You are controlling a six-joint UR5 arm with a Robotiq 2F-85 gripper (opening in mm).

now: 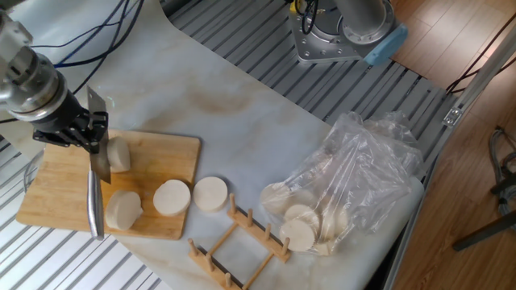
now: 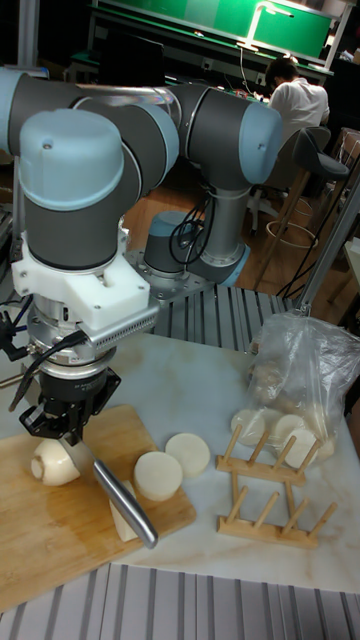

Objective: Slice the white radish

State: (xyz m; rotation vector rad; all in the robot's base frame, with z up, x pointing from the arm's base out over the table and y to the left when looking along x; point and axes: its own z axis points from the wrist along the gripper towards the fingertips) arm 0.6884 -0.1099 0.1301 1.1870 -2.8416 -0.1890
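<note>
The white radish (image 1: pixel 119 154) (image 2: pixel 50 463) is a short cream stub lying on the wooden cutting board (image 1: pixel 173 149) (image 2: pixel 40 540). My gripper (image 1: pixel 84 131) (image 2: pixel 67 428) hangs just left of it in the fixed view, shut on a knife (image 1: pixel 98 153) (image 2: pixel 124 500). The blade stands against the stub's left side, and the steel handle points toward the board's front edge. A thick cut piece (image 1: pixel 122 209) lies by the handle. Two round discs (image 1: pixel 172 196) (image 1: pixel 210 193) rest at the board's right end, one on the board and one just off it.
A wooden dish rack (image 1: pixel 239 241) (image 2: pixel 268 482) stands in front of the discs. To the right sits a clear plastic bag (image 1: pixel 355 173) (image 2: pixel 305 375) with pale slices inside. The arm's base (image 1: pixel 343 32) is at the back, and cables (image 1: pixel 97 36) trail at the back left.
</note>
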